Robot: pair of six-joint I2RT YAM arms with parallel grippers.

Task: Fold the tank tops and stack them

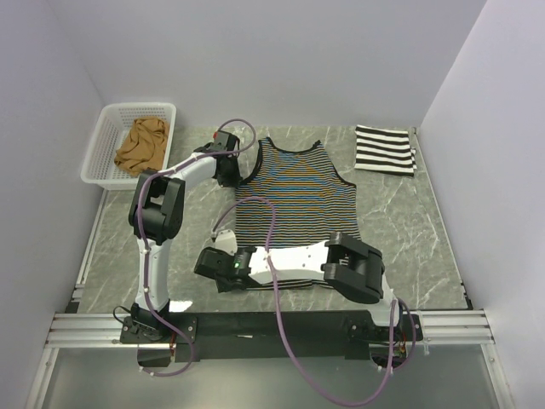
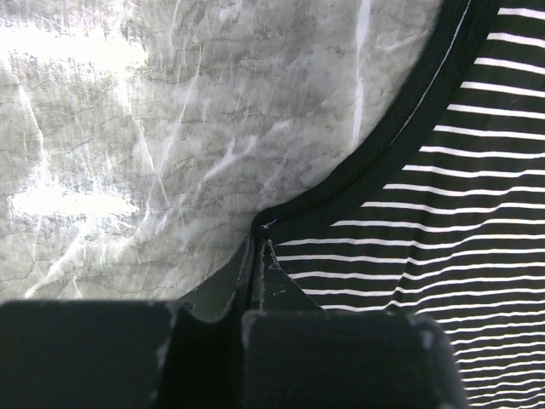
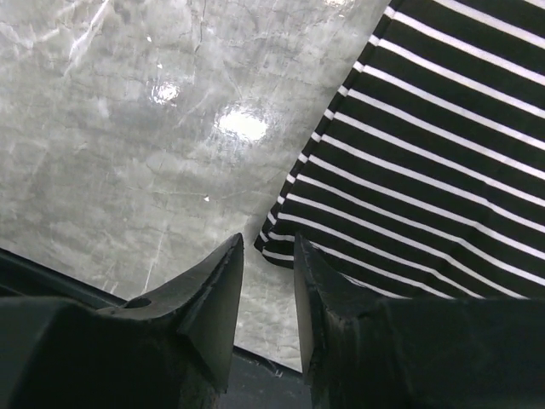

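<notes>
Looking from above, the black-and-white striped tank top [image 1: 294, 200] lies flat mid-worktop [image 1: 400, 239], the folded black-and-white top [image 1: 385, 150] far right, the tan top [image 1: 142, 145] in the white basket [image 1: 95, 149]. Left wrist: left jaws pinched shut on that top's dark armhole edge [image 2: 375, 145]. Right wrist: right jaws stand slightly apart, its hem corner [image 3: 277, 249] at their tips.

From above and behind, my top camera takes in the whole grey marbled tabletop [image 1: 400, 234]. Both wrist cameras look down from close, sharing the thin-striped dark fabric tank top [image 1: 298, 183].
</notes>
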